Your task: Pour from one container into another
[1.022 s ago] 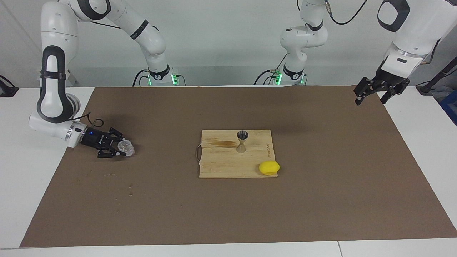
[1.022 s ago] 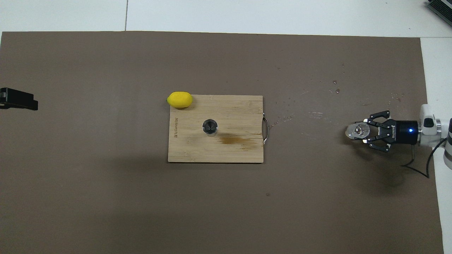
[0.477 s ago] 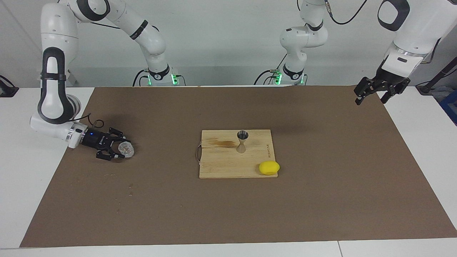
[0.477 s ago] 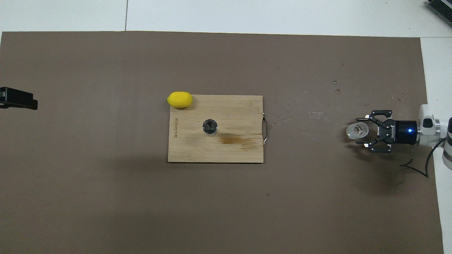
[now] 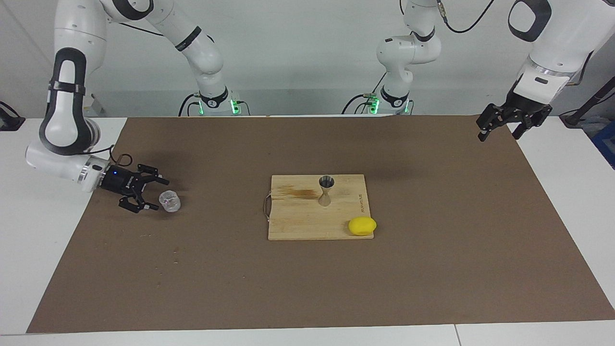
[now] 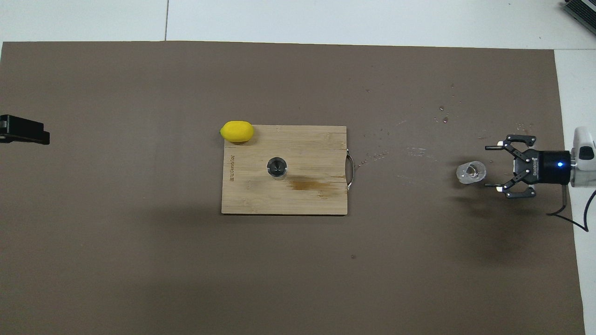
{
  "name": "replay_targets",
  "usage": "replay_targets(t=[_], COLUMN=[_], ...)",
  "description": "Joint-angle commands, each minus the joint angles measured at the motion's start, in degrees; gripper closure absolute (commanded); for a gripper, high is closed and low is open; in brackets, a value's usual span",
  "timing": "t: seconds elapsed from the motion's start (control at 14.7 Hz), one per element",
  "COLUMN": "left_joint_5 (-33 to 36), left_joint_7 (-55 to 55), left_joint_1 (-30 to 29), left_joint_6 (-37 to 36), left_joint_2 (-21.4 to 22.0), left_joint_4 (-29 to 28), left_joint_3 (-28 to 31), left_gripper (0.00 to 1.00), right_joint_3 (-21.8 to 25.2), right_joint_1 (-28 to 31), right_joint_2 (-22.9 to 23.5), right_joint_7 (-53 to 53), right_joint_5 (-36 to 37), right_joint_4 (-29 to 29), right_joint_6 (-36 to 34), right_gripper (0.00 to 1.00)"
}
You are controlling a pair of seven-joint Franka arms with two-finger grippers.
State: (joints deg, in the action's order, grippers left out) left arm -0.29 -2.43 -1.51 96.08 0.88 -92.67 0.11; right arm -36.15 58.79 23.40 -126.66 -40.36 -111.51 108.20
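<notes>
Facing view, left of frame: the right hand (image 5: 161, 194), fingers apart, sits beside the upright glass cup (image 5: 169, 200); the left hand (image 5: 499, 130), fingers apart, waits upper right.

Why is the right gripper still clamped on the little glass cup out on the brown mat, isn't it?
Not quite: the right gripper is open and apart from the glass cup, which stands free on the brown mat. The overhead view shows the gap.

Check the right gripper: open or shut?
Open. The right gripper has its fingertips spread apart, clear of the glass cup standing alone on the mat.
</notes>
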Motion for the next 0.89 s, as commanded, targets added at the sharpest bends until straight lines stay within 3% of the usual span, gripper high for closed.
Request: replay_targets(t=[0.0,0.41,0.82], left_joint_5=[-0.4,-0.4,-0.4], left_joint_7=[0.7,0.7,0.7], left_joint_1=[1.3,1.3,1.3], left_joint_6=[-0.1,-0.2,-0.3], left_joint_2=[-0.3,-0.3,-0.3], left_joint_4=[0.9,0.9,1.2], left_joint_3=[1.2,1.2,1.2], left_gripper=[0.0,0.0,0.0], right_joint_3=[-0.5,-0.2,-0.2], right_joint_1=[0.5,-5.9,-13.6], right_joint_2=[-10.5,-21.2,-23.1], right_joint_7=[9.0,28.6,57.5], right_joint_5=[-1.4,0.4,12.9], right_joint_4=[-3.2,-3.4,-2.7], right_joint_6=[0.2,8.7,15.0], right_gripper=[0.0,0.0,0.0])
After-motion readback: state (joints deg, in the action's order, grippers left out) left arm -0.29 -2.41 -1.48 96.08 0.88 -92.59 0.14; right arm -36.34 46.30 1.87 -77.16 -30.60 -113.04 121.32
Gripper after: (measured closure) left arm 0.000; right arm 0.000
